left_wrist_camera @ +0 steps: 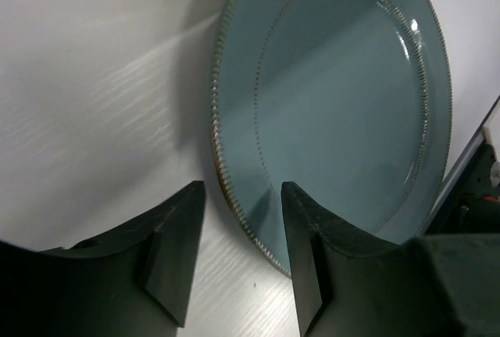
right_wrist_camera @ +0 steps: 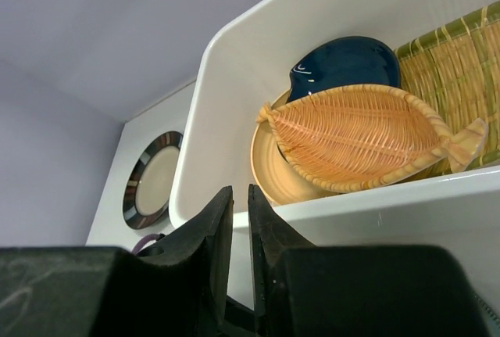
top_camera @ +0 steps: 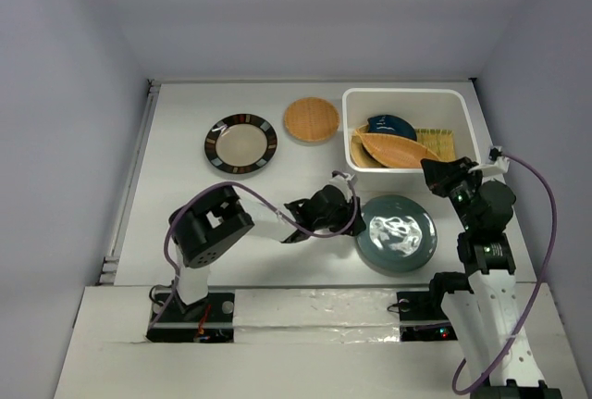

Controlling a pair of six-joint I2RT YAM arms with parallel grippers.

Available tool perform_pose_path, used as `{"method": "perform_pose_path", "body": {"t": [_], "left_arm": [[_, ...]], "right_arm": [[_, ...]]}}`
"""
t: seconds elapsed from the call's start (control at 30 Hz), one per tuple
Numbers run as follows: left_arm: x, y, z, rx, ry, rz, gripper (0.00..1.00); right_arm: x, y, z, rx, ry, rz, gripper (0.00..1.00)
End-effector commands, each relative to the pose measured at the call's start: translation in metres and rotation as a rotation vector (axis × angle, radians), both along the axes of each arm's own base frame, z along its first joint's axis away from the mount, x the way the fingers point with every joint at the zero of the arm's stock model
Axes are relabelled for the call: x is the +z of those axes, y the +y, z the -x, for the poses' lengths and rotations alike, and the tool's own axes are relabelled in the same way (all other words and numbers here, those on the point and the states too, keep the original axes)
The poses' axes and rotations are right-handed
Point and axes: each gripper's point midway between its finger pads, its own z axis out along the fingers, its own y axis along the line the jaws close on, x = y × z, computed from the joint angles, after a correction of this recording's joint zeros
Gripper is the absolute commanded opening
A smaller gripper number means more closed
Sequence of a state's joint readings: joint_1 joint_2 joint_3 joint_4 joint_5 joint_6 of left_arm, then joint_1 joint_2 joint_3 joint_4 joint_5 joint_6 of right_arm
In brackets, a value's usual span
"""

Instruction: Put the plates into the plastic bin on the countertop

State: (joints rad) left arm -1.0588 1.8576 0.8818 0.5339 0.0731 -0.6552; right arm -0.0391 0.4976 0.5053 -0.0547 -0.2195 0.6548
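Note:
The teal plate (top_camera: 400, 232) lies flat on the white countertop (top_camera: 185, 195). My left gripper (top_camera: 352, 212) is open at its left edge. In the left wrist view the teal plate's (left_wrist_camera: 344, 95) beaded rim sits between the spread fingers of that gripper (left_wrist_camera: 242, 212), and whether they touch it does not show. The white plastic bin (top_camera: 404, 93) holds a blue leaf dish (top_camera: 390, 126), an orange leaf dish (top_camera: 398, 149), a yellow-green slatted plate (top_camera: 437, 143) and a round orange-yellow plate (top_camera: 363, 154). My right gripper (top_camera: 431, 169) is shut and empty by the bin's front rim (right_wrist_camera: 391, 196).
A black-rimmed cream-centred plate (top_camera: 240, 143) and a woven tan plate (top_camera: 312, 119) lie on the countertop left of the bin. The black-rimmed plate also shows in the right wrist view (right_wrist_camera: 152, 177). Pale walls close in the back and both sides.

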Motion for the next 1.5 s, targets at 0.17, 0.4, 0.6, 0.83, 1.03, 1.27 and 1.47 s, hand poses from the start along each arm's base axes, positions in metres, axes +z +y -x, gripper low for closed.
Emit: {"method": "perform_pose_path", "body": {"t": [0.17, 0.4, 0.6, 0.83, 1.03, 1.27, 1.47], "left_arm": [[-0.001, -0.025, 0.0, -0.058, 0.019, 0.138, 0.41], [-0.024, -0.023, 0.002, -0.057, 0.034, 0.12, 0.01], [-0.013, -0.008, -0.004, -0.004, 0.025, 0.148, 0.0], [0.038, 0.05, -0.004, 0.084, 0.005, 0.269, 0.0], [0.068, 0.087, 0.004, 0.128, 0.02, 0.38, 0.0], [0.116, 0.133, -0.017, 0.243, -0.071, 0.448, 0.0], [0.133, 0.167, -0.026, 0.319, -0.113, 0.467, 0.0]], "right_arm": [[0.016, 0.0, 0.0, 0.01, -0.091, 0.05, 0.2], [0.01, -0.001, -0.001, 0.006, -0.075, 0.054, 0.2], [0.001, 0.005, 0.003, 0.048, -0.059, 0.058, 0.22], [-0.015, 0.05, 0.031, 0.341, -0.058, 0.063, 0.73], [-0.052, 0.07, 0.049, 0.445, -0.002, -0.015, 0.92], [-0.096, 0.075, 0.049, 0.439, 0.127, -0.082, 0.92], [-0.123, 0.096, 0.047, 0.459, 0.241, -0.091, 0.92]]}}
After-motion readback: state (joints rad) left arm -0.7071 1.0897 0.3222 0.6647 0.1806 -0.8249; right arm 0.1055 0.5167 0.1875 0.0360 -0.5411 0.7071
